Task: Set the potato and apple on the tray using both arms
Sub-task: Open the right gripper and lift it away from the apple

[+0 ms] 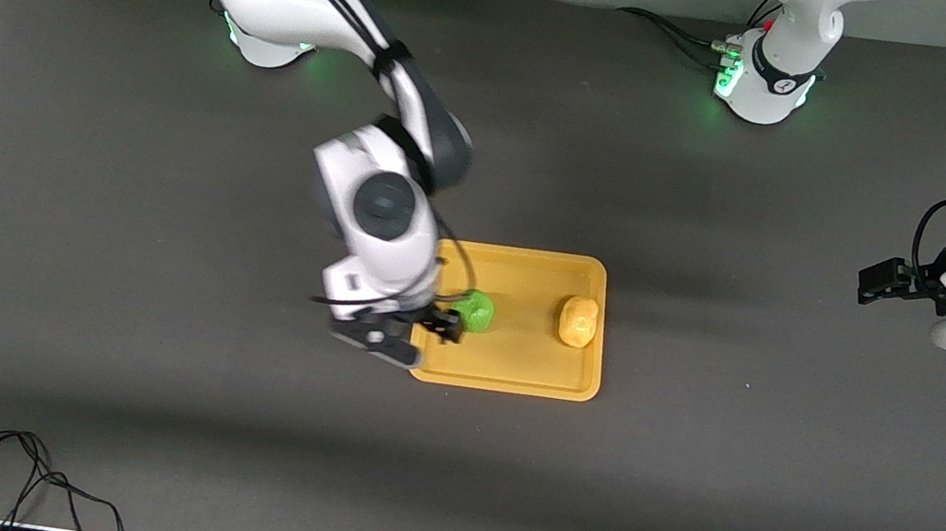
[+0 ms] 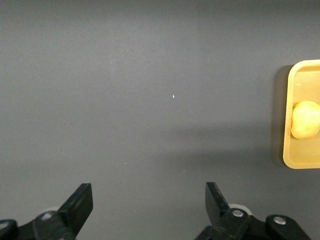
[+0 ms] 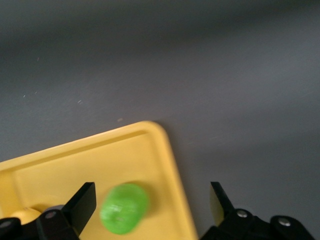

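The table, dark grey and matte, carries the tray near its middle, long axis running between my two arms' ends. On the tray lie the potato, toward my left arm's end, and the apple, toward my right arm's end, well apart. My right gripper hangs over the tray's rim at that end, fingers spread wide and empty, the apple just beside it toward the tray's middle; I judge the release made, and the withdrawal should rise clear of the rim. My left gripper waits over bare table at its own end, likewise wide open, holding nothing.
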You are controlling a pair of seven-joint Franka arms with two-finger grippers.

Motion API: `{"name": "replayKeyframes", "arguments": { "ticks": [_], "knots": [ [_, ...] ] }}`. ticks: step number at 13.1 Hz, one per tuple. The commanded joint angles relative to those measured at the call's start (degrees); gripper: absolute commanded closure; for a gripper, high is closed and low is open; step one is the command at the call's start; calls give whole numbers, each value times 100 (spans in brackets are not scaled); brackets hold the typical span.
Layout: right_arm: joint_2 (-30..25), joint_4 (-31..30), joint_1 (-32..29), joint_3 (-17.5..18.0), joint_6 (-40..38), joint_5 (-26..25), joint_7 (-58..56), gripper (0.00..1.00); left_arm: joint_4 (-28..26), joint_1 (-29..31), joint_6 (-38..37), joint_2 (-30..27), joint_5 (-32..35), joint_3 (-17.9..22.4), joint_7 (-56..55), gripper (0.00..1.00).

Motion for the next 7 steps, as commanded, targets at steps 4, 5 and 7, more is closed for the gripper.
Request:
{"name": "replayKeyframes", "arguments": {
  "ticks": [4, 5, 7],
  "knots": [
    [-1797, -1262, -918, -3, -876, 273, -1053, 0, -164, 114, -120, -313, -86, 4, 219, 0],
    [-2044, -1447, -919, -151, -876, 255, -1184, 0, -164, 88, -130, -348, -77, -5, 253, 0],
    [-2536, -1772, -963, -381, -885, 255, -1535, 0, -138, 61, -121, -357, -59, -5, 254, 0]
  ]
}}
